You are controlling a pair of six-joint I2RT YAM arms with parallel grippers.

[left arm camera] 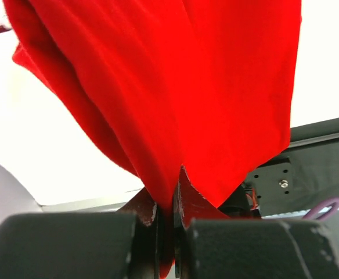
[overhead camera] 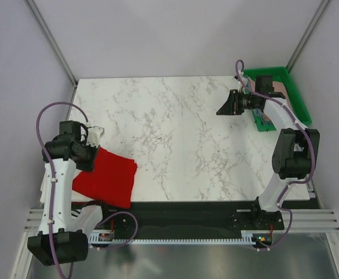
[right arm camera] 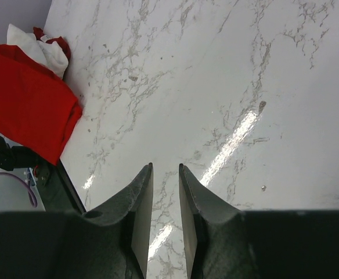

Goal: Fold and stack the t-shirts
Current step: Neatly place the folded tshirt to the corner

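The red t-shirt [overhead camera: 111, 177] hangs by one edge over the table's near left corner. My left gripper [overhead camera: 88, 158] is shut on that edge; in the left wrist view the red cloth [left arm camera: 216, 87] hangs from between the closed fingers of my left gripper [left arm camera: 168, 200]. A white shirt [right arm camera: 39, 49] lies crumpled just left of the red one [right arm camera: 24, 99]. A dusty-pink cloth [overhead camera: 278, 88] shows in the green tray. My right gripper [overhead camera: 222, 110] hovers over the far right of the table, slightly open and empty; in the right wrist view it [right arm camera: 165, 167] has bare marble below.
The green plastic tray [overhead camera: 294, 99] stands at the far right edge, behind the right arm. Grey walls and metal posts close in the table on the left, right and back. A black rail with cables runs along the near edge [overhead camera: 187, 218].
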